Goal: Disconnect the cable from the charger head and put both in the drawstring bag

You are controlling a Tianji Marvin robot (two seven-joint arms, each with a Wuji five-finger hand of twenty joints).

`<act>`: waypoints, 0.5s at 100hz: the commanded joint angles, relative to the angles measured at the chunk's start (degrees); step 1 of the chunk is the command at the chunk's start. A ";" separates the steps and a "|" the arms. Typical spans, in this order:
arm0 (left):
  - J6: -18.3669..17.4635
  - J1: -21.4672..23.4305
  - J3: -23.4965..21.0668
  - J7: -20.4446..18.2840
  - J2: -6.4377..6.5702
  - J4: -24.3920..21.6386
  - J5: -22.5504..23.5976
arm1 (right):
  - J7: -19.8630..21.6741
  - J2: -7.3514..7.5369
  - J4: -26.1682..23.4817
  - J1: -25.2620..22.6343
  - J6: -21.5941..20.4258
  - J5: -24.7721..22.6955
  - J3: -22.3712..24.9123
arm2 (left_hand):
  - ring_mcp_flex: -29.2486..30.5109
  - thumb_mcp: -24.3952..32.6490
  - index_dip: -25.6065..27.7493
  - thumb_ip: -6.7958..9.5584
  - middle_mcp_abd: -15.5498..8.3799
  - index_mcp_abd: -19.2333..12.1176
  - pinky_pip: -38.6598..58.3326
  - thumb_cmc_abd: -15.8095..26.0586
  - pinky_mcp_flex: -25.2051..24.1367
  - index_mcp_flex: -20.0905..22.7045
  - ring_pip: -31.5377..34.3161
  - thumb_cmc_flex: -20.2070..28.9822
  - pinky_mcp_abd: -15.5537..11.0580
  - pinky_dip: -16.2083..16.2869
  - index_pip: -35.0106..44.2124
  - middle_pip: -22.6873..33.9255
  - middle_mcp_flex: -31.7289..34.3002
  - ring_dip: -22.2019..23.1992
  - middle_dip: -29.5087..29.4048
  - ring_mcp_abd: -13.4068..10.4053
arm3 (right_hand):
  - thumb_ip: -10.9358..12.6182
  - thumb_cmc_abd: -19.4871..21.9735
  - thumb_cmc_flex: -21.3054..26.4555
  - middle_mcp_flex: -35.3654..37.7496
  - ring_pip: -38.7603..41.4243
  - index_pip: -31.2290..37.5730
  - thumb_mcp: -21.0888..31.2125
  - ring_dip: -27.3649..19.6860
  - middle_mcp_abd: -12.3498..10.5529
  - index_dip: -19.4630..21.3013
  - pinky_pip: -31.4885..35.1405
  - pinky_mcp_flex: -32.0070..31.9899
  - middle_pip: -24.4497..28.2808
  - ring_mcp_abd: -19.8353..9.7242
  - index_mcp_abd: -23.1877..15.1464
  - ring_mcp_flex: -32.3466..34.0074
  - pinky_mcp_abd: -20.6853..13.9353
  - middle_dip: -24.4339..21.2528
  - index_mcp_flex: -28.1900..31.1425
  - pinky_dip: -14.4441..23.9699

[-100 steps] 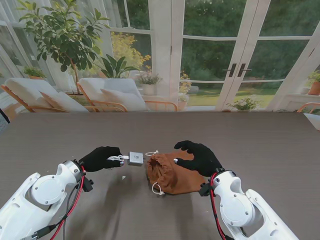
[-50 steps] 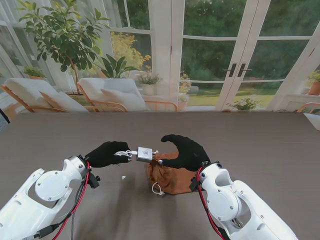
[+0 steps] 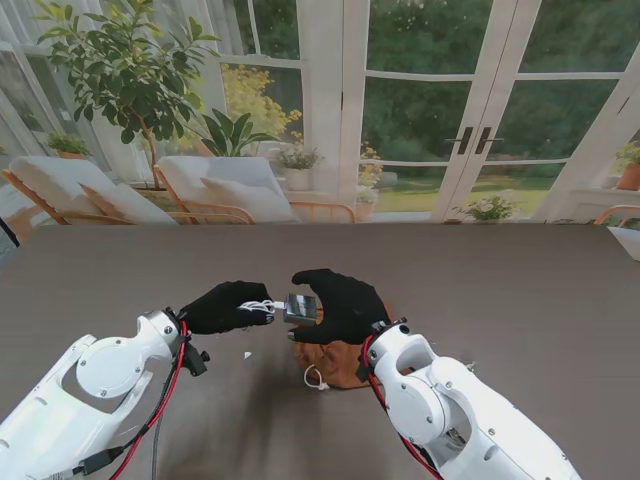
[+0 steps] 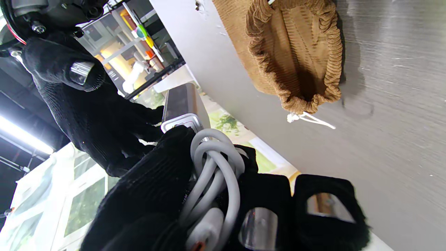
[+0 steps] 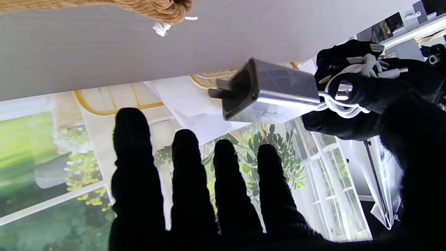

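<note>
Charger head [image 3: 299, 306], held via coiled cable [image 3: 258, 307] in the left hand [image 3: 228, 307]; right hand [image 3: 338, 305], fingers spread, had closed in, ready to grip for unplugging.

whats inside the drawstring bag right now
The left wrist view looks into the drawstring bag's open mouth: only brown fabric shows, nothing stored. Its deepest part is shadowed, so unseen.

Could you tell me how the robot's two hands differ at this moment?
The left hand is closed around the coiled white cable, whereas the right hand holds nothing. The left hand's fingers are curled; the right hand's fingers are spread beside the charger head. Both wear black gloves and hang above the table.
</note>
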 commanded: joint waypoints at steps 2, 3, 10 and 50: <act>0.14 -0.25 0.09 -1.34 -0.29 -0.98 -0.54 | 1.79 -0.13 0.17 0.56 -0.02 -0.54 -0.41 | 2.00 13.91 4.02 3.95 -3.18 -8.58 16.84 7.23 3.78 6.94 7.72 9.40 -0.74 0.33 18.93 7.46 7.97 1.03 1.10 -5.04 | -0.25 -1.58 -2.51 -1.42 0.50 0.87 1.88 -0.06 -0.11 -0.28 0.39 -20.26 0.53 0.07 1.65 -0.17 -0.84 -0.55 -2.72 1.86; 0.16 -0.26 0.11 -1.41 -0.28 -1.03 -0.64 | 1.88 -0.10 0.21 0.63 -0.01 -0.62 -0.47 | 2.00 13.91 4.02 3.96 -3.18 -8.58 16.84 7.25 3.78 6.92 7.72 9.41 -0.73 0.32 18.92 7.46 7.97 1.03 1.10 -5.04 | -0.25 -1.54 -2.57 -1.43 0.53 0.88 1.88 -0.05 -0.09 -0.31 0.40 -20.28 0.55 0.09 1.80 -0.12 -0.85 -0.57 -2.78 1.83; 0.21 -0.43 0.24 -1.74 -0.25 -1.22 -1.08 | 2.52 0.02 0.40 1.05 0.15 -0.94 -0.89 | 2.00 13.87 3.97 3.96 -3.18 -8.58 16.84 7.28 3.77 6.85 7.71 9.40 -0.71 0.22 18.89 7.45 7.97 1.02 1.12 -5.04 | -0.24 -1.46 -2.76 -1.50 0.56 1.01 1.92 -0.08 0.06 -0.54 0.58 -20.23 0.66 0.50 2.67 -0.19 -0.54 -0.64 -2.98 1.66; 0.42 -1.14 0.82 -3.67 0.03 -1.29 -2.56 | 1.27 0.09 3.31 4.17 -0.22 -4.81 -4.78 | 2.00 13.37 3.66 4.00 -2.88 -8.38 16.74 7.45 3.71 6.53 7.62 9.68 -0.43 -0.39 18.63 7.20 7.68 0.93 1.18 -4.74 | -0.19 3.12 4.53 2.57 6.17 8.56 -2.90 1.84 1.24 -1.08 10.74 -14.35 4.98 1.90 5.97 8.13 -1.22 0.04 -0.50 -1.70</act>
